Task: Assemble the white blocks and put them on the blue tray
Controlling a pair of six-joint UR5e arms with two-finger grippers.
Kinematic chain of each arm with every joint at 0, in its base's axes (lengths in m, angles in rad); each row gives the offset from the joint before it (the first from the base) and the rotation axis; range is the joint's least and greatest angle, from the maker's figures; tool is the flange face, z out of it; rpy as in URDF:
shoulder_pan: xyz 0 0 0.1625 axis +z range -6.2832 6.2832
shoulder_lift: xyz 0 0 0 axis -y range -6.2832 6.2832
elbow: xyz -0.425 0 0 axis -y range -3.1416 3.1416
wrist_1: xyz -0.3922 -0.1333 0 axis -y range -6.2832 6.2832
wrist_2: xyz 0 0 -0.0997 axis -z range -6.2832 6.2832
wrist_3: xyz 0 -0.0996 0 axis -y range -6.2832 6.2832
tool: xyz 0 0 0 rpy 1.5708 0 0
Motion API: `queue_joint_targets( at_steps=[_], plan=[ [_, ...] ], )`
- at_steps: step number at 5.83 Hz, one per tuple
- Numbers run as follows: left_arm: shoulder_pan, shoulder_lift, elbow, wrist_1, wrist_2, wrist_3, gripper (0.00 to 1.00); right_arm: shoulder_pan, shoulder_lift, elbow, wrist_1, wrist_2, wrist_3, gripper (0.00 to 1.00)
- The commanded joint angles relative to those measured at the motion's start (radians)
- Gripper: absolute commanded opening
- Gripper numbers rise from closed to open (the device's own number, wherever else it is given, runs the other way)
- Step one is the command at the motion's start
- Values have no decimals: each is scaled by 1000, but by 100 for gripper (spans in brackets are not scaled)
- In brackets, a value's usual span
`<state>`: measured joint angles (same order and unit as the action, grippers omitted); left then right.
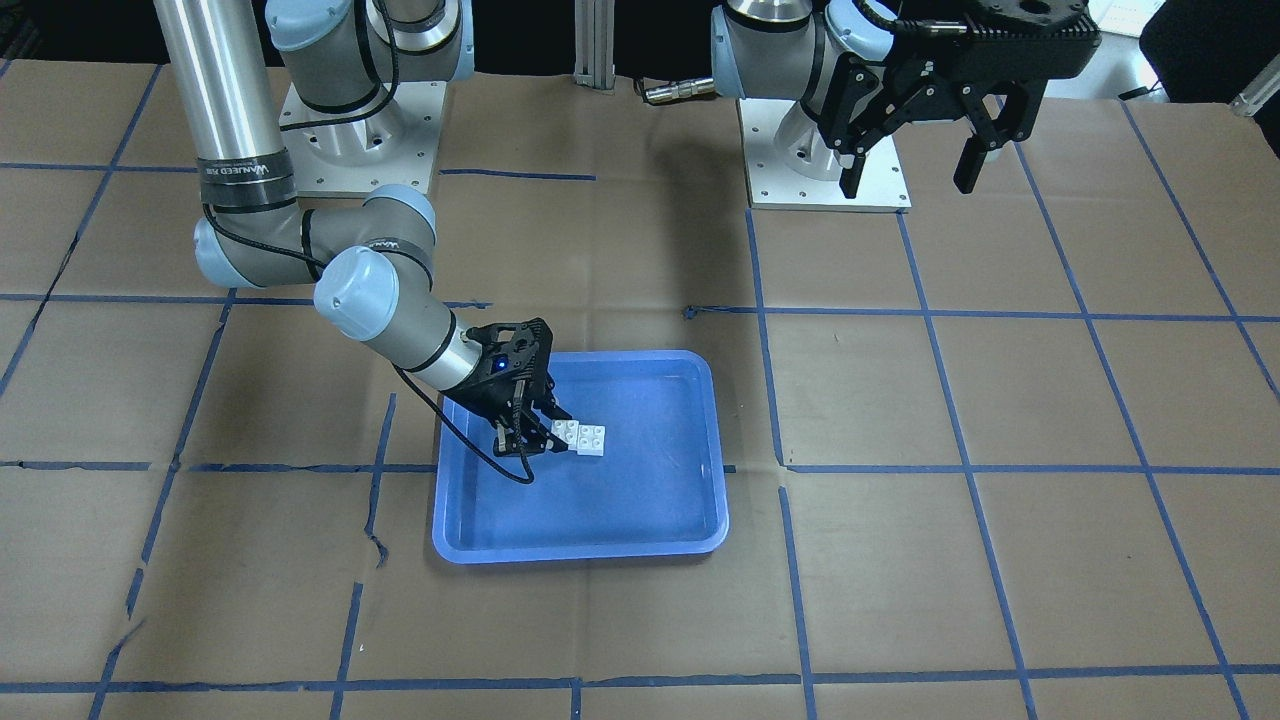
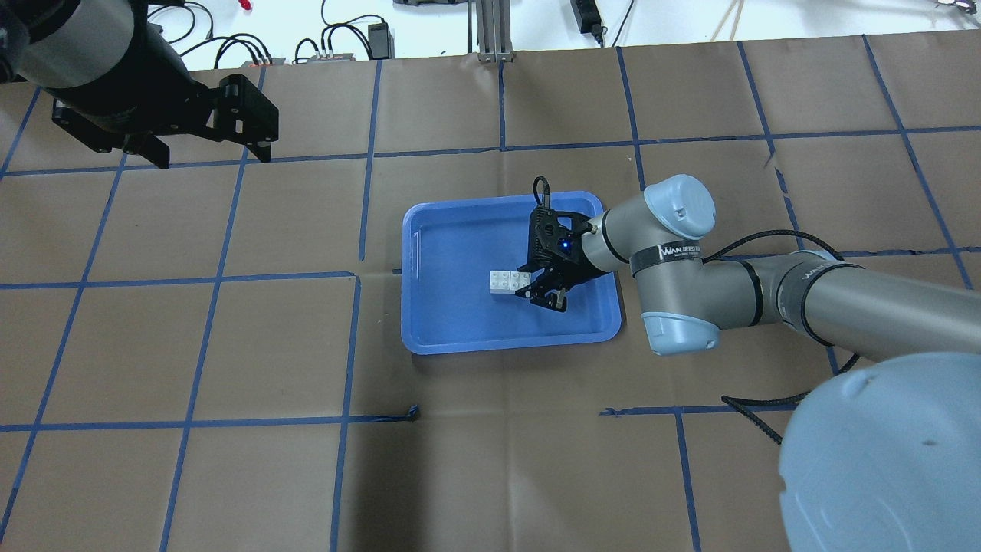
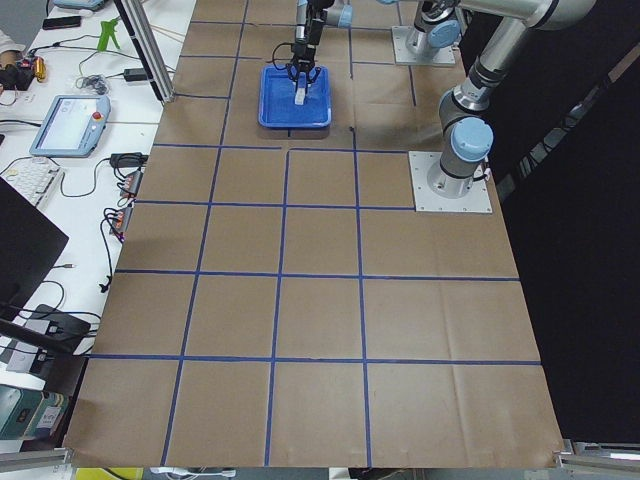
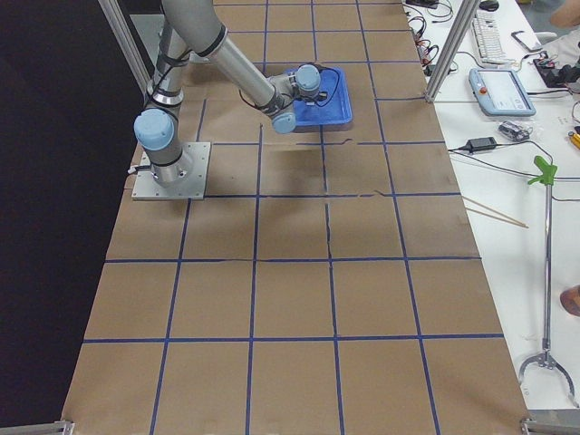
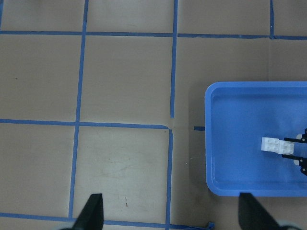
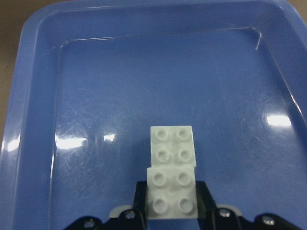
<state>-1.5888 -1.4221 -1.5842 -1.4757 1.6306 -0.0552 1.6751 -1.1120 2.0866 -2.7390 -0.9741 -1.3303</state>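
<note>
The white blocks (image 1: 582, 437) are joined in an offset, stepped pair inside the blue tray (image 1: 580, 550). My right gripper (image 1: 525, 440) reaches low into the tray and is shut on the near block. In the right wrist view the near block sits between the black fingers (image 6: 201, 191), while the far block (image 6: 172, 143) sticks out ahead over the tray floor (image 6: 38, 96). In the overhead view the pair (image 2: 507, 281) lies just left of the right gripper (image 2: 540, 295). My left gripper (image 1: 910, 170) is open and empty, high near its base, far from the tray.
The table is brown cardboard with a grid of blue tape lines (image 2: 360, 276). The two arm bases (image 1: 825, 150) stand at the robot's edge. The left wrist view shows the tray (image 5: 208, 143) at its right and the pair (image 5: 276, 144) in it.
</note>
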Motion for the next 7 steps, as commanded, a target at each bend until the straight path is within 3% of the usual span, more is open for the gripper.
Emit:
queue_joint_targets(
  at_steps=[1, 5, 7],
  plan=[
    [0, 0, 0, -2, 0, 0, 99, 0, 1, -2, -1, 0, 0, 29],
    [1, 3, 1, 0, -3, 0, 99, 0, 0, -3, -2, 2, 19, 32],
    [0, 5, 3, 0, -3, 2, 99, 0, 0, -3, -1, 2, 20, 50]
  ],
)
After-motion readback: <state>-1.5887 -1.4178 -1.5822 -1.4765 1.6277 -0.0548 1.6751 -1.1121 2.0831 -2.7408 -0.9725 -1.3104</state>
